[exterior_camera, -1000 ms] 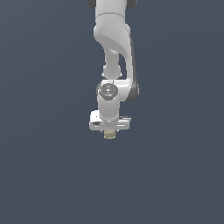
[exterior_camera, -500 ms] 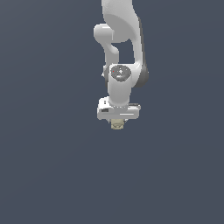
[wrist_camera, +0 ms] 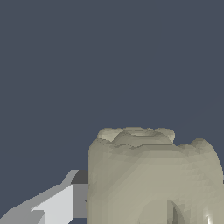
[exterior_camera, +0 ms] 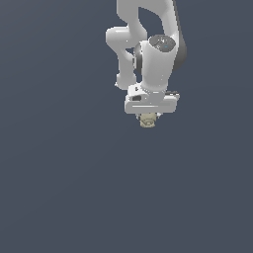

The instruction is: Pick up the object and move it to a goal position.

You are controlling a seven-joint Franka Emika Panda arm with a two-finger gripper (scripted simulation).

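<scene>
**Beige block held under the white arm**

Gripper [exterior_camera: 147, 118] and arm fill the upper middle of the exterior view, a little toward that view's right. The white arm [exterior_camera: 148, 44] comes down from the top edge, bends through a fat rounded joint, and ends in a wide, flat hand piece. Just under that hand piece sits the object [exterior_camera: 147, 120], a small beige-tan lump with rounded corners, much narrower than the hand above it. It touches the underside of the claw and pokes out below it, with nothing but plain dark grey-blue background [exterior_camera: 59, 188] around and beneath it.

From the wrist view the object [wrist_camera: 153, 179] looms large and close, a blocky tan shape with soft, bumpy upper edges and a darker curved marking low on its face. One finger [wrist_camera: 57, 203], pale grey with a darker inner face, presses right up against the side of the block. The other finger is hidden behind the object, so I cannot see it. The claw looks spread wide around the block, holding it clear of any surface I can make out.
</scene>
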